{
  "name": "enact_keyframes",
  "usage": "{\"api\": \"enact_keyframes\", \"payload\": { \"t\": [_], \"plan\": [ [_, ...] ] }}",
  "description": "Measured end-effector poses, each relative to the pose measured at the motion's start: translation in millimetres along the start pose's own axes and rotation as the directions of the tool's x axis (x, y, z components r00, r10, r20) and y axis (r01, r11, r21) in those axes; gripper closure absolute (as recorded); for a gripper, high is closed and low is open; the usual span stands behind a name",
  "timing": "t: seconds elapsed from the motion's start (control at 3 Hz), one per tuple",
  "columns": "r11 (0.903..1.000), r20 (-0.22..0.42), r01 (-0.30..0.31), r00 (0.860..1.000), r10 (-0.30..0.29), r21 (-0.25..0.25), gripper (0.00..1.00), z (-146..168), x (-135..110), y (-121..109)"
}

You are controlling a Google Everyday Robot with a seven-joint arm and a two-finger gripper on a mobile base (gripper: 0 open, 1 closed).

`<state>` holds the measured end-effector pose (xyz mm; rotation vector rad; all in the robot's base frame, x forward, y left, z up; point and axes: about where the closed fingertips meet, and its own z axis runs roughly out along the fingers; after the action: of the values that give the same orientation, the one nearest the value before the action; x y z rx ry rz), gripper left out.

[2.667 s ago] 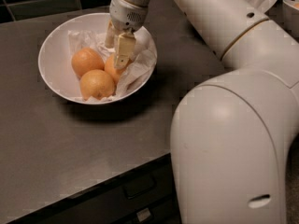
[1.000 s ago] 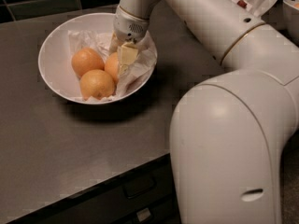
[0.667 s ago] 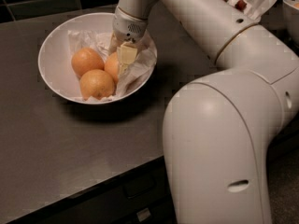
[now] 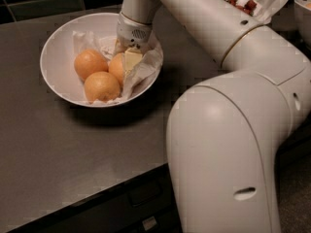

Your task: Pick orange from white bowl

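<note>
Presently: gripper (image 4: 127, 57) lowered into the white bowl (image 4: 53, 42), set against the orange (image 4: 115, 68).

Bowl stands on the table (image 4: 73, 149) toward its far edge, left of centre. The orange lies at the right of the bowl on crumpled paper lining (image 4: 146, 69), touching two other oranges (image 4: 89, 64) to its left. The arm (image 4: 218, 28) reaches in from the right. One pale pad rests on the orange's right face; whether the jaws are clamped cannot be told.

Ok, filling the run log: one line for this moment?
gripper: down in white bowl | at: rightmost orange | status: not lifted
</note>
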<state>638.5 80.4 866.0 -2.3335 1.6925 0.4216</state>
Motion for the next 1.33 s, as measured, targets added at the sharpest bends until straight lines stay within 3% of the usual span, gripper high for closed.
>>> {"api": "enact_keyframes", "payload": {
  "t": [0.33,0.67,1.33],
  "plan": [
    [0.9999,-0.007,-0.006,1.000,0.006,-0.008,0.28,6.3,2.9,8.3],
    [1.0000,-0.006,-0.007,1.000,0.007,-0.007,0.46,6.0,1.9,7.4],
    [0.9998,0.006,0.011,1.000,-0.011,0.016,0.93,4.0,-4.2,1.8]
  ]
}}
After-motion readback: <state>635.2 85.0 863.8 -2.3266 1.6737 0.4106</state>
